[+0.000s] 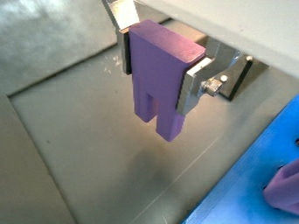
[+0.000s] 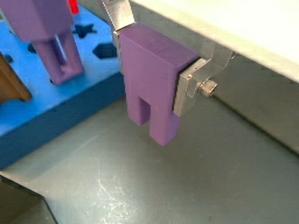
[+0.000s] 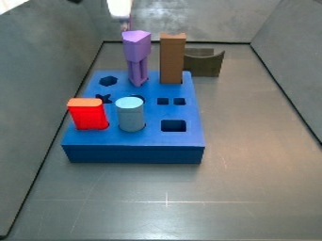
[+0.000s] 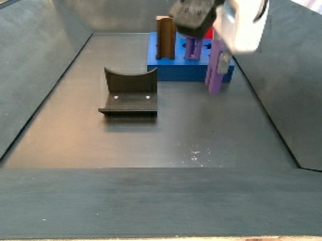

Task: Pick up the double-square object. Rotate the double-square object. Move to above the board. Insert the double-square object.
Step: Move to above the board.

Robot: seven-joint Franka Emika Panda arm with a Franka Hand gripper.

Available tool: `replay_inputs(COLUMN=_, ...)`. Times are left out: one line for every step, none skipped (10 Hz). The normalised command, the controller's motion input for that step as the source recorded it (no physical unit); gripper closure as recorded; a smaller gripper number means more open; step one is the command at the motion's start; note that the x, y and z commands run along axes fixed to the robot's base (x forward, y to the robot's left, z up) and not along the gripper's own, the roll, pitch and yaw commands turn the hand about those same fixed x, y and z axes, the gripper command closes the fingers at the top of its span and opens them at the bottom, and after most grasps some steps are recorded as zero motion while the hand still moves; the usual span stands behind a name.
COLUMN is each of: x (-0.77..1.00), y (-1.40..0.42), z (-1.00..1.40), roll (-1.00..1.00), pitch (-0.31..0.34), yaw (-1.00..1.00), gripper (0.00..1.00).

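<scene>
My gripper [image 1: 158, 74] is shut on the double-square object [image 1: 158, 83], a purple block with a groove splitting its free end in two. The silver fingers [image 2: 188, 86] clamp its upper sides in both wrist views. The block [image 2: 152, 83] hangs above the grey floor, beside the blue board [image 2: 47, 101] and not over it. In a side view the gripper [image 4: 231, 24] is high at the far right, with the block [image 4: 217, 71] under it next to the board [image 4: 183, 56]. The board [image 3: 132, 141] has open holes in its top.
On the board stand a tall purple pointed prism [image 3: 135, 56], a tall brown block [image 3: 172, 58], a red block [image 3: 88, 114] and a light blue cylinder [image 3: 130, 114]. The dark fixture [image 4: 128, 94] stands on the floor beyond the board. Grey walls enclose the floor.
</scene>
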Motion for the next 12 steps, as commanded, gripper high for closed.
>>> replay_inputs(x=-0.05, y=0.00, z=1.00, roll=0.15, pitch=0.066, yaw=0.03, gripper=1.00)
replay_inputs(x=-0.05, y=0.00, z=1.00, roll=0.13, pitch=0.063, yaw=0.02, gripper=1.00)
replay_inputs(x=-0.04, y=0.00, z=1.00, roll=0.12, pitch=0.061, yaw=0.02, gripper=1.00)
replay_inputs(x=-0.04, y=0.00, z=1.00, roll=0.12, pitch=0.064, yaw=0.02, gripper=1.00)
replay_inputs(x=-0.03, y=0.01, z=1.00, roll=0.13, pitch=0.073, yaw=0.02, gripper=1.00)
replay_inputs(x=-0.02, y=0.01, z=1.00, roll=0.12, pitch=0.082, yaw=0.02, gripper=1.00)
replay_inputs(x=-0.01, y=0.01, z=0.92, roll=0.12, pitch=0.096, yaw=0.02, gripper=1.00)
replay_inputs(x=0.00, y=0.01, z=0.82, roll=0.12, pitch=0.100, yaw=0.02, gripper=1.00)
replay_inputs(x=0.01, y=0.01, z=0.62, roll=0.12, pitch=0.103, yaw=0.03, gripper=1.00)
replay_inputs(x=0.01, y=0.00, z=0.47, roll=0.12, pitch=0.105, yaw=0.03, gripper=1.00)
replay_inputs(x=0.01, y=0.00, z=0.27, roll=0.11, pitch=0.102, yaw=0.03, gripper=1.00)
replay_inputs(x=0.36, y=-1.00, z=0.44, roll=0.01, pitch=0.045, yaw=1.00, gripper=1.00)
